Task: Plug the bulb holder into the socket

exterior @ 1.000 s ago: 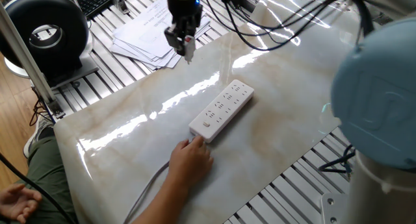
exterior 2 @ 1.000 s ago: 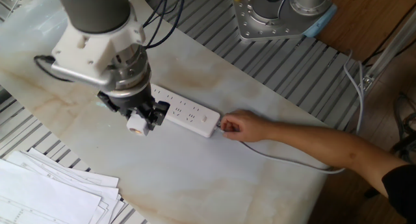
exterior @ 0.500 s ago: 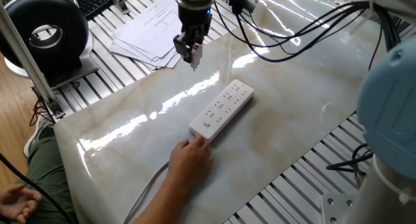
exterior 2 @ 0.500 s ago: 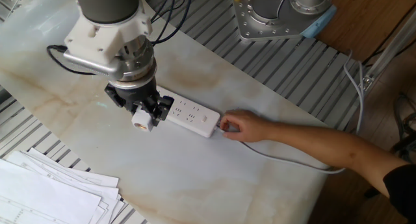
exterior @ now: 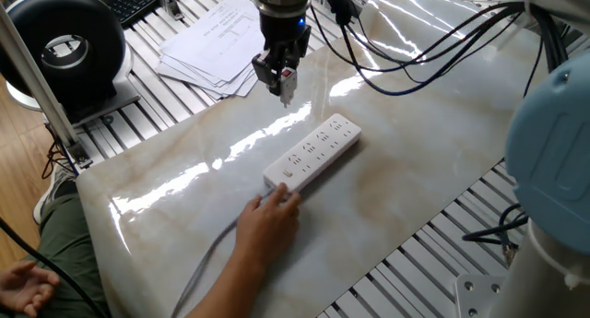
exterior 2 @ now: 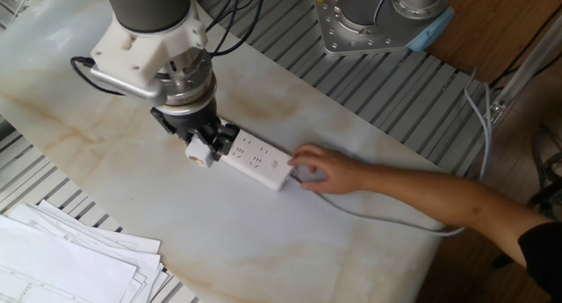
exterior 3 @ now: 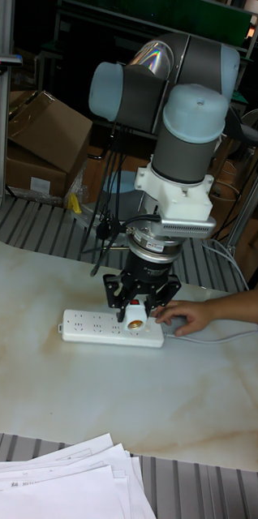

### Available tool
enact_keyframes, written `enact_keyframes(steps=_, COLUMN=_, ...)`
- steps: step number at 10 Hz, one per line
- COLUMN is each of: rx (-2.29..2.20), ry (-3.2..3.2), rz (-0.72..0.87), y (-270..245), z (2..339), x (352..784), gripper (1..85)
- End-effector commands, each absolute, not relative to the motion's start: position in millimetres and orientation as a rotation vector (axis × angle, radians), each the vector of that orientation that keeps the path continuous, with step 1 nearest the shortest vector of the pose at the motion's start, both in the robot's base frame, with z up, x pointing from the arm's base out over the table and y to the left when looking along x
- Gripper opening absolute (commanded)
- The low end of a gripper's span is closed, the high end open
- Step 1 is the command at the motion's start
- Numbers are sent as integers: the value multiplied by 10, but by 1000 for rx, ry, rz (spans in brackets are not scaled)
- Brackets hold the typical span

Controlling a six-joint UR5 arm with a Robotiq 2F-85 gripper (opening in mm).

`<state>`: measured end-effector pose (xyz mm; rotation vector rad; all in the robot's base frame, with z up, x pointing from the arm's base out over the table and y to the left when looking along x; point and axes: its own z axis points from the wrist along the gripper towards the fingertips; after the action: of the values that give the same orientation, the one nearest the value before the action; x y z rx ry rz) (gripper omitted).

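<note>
Right now the gripper (exterior 2: 204,150) hangs above the table, its jaws clamped on the bulb holder (exterior 3: 136,319), a small white block with a red mark and a brassy round opening that shows in the tall fixed view. The socket (exterior: 312,153), a long white multi-outlet strip, lies flat on the marble-patterned table (exterior: 396,180). A person's hand (exterior 2: 321,169) rests against the strip's switch end, where the grey cable (exterior 2: 386,218) leaves it.

In the other fixed view the holder hangs beside the far-left end of the strip, well above the table; whether the pins line up with any outlet cannot be told from these views.

Risks, as I judge them:
- The strip is loose on a smooth top, so a descent that misses the holes could push or tip it. The steadying hand helps but covers only one end.
- That hand is near the gripper's working area, so a sideways correction toward the switch end could bring the two together.
- If the holder is slightly twisted in the jaws, the pins could jam on the strip's face rather than enter.

Compared with a second ago, the gripper has travelled closer to the strip, still beside it on the side of the stack of papers (exterior: 210,43), and it looks lower. The strip itself has shifted slightly, and the hand has moved further onto its end.
</note>
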<state>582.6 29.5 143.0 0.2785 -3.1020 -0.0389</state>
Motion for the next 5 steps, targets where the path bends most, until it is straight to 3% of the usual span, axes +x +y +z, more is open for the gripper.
enact_keyframes(steps=1, rx=98, ry=-3111, rz=28, y=178, z=1439, x=5822, gripper=13)
enact_keyframes(steps=5, rx=64, ry=-3147, rz=-30, y=-90, z=1213, x=5641, gripper=13)
